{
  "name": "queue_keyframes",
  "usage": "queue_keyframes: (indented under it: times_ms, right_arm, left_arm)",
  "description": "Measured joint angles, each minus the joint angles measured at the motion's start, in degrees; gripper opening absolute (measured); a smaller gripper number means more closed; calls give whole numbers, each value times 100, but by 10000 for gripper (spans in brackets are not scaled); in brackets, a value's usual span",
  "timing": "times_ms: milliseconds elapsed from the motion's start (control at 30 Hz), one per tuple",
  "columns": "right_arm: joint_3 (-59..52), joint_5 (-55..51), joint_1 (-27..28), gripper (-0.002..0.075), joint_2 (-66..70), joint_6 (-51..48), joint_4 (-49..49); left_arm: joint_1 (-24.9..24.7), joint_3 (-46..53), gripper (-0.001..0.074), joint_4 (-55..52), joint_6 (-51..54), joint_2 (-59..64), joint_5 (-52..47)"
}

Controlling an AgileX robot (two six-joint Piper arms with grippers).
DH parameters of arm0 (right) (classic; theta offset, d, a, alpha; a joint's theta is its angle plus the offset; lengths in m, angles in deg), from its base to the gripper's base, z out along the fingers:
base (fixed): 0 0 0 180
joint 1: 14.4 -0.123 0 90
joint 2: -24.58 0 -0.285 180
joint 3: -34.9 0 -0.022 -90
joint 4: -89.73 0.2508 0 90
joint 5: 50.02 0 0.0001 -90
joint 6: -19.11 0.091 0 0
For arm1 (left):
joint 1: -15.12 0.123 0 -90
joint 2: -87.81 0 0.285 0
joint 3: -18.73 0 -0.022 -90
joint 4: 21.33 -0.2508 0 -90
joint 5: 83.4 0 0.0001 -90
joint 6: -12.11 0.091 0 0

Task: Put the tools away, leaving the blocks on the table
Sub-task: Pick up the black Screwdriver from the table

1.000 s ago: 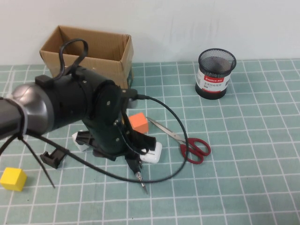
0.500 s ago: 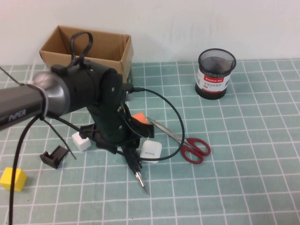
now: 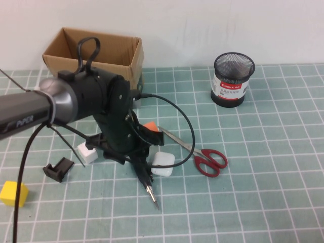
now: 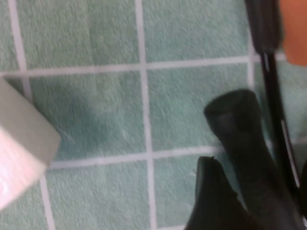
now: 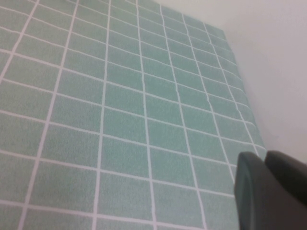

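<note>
The thick black-handled screwdriver (image 3: 147, 181) lay on the table (image 3: 263, 202), its handle directly under the left gripper (image 3: 137, 161), whose fingers were half open around it. The red-handled scissors (image 3: 202, 155) lay near, on the gripper's right side. The white earbud case (image 3: 163, 164) was just beside the gripper. The right gripper (image 5: 268, 191), well apart, was pressed together and held nothing.
</note>
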Motion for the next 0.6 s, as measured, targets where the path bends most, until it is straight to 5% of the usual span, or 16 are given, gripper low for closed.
queue_keyframes:
  times_ms: [600]
  right_arm:
    - [0, 0, 0, -8, 0, 0, 0]
  left_arm:
    - [21, -67, 326, -9, -8, 133, -357]
